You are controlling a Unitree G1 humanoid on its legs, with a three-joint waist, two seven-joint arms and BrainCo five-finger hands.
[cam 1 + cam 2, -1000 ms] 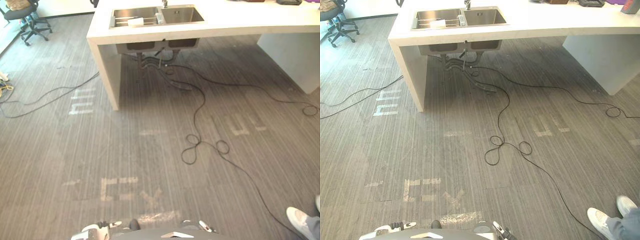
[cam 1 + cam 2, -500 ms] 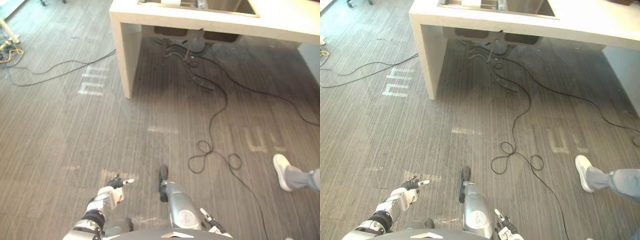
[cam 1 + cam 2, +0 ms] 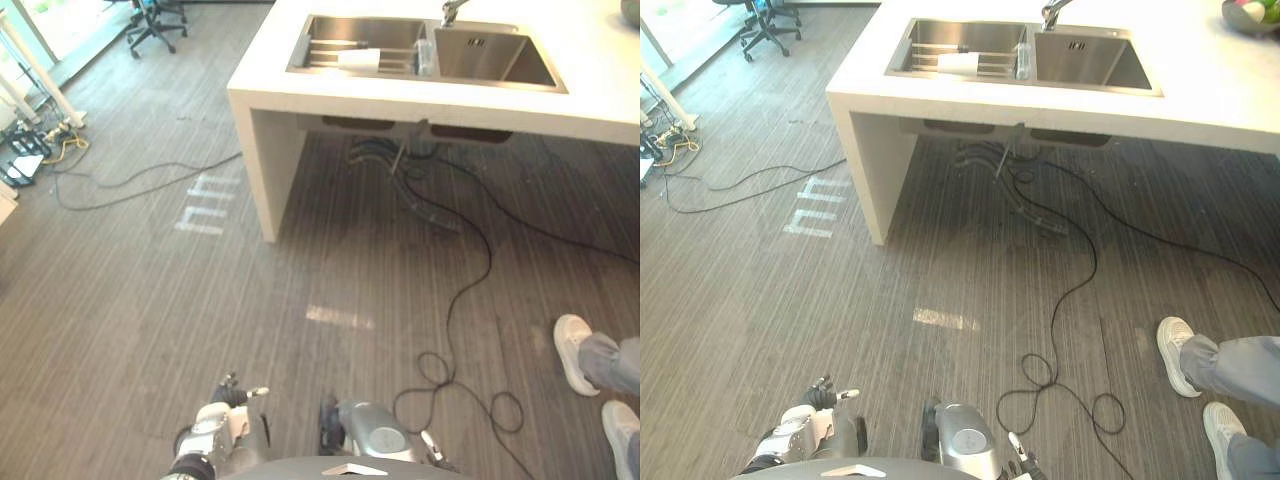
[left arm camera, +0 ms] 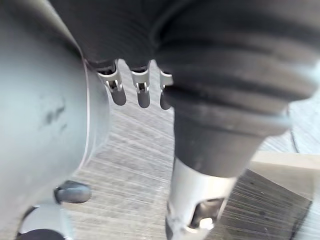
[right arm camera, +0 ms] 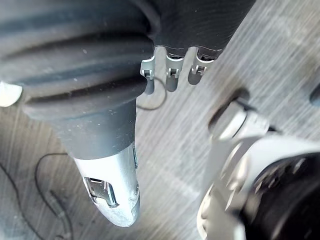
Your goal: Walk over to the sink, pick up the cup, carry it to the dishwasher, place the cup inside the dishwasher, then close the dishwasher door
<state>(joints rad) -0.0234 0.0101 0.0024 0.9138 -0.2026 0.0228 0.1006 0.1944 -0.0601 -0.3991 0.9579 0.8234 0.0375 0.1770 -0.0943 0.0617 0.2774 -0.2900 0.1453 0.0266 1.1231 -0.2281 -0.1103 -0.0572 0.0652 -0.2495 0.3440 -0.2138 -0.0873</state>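
- An office chair (image 3: pixel 150 20) stood far left on the grey striped floor (image 3: pixel 150 300).
- The left robot hand (image 3: pixel 222 410) hung released, empty.
- The cup (image 3: pixel 358 60) lay in the left basin of the sink (image 3: pixel 350 28) in the white desk (image 3: pixel 600 70).
- The right robot hand (image 5: pixel 90 65) hung released; a person's shoes (image 3: pixel 575 350) stood at the right.

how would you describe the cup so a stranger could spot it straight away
Find the white counter with the steel double sink set into it. In the left basin, a rack of metal bars runs across, and the cup lies on its side on them. It is the one white thing among bare grey steel.
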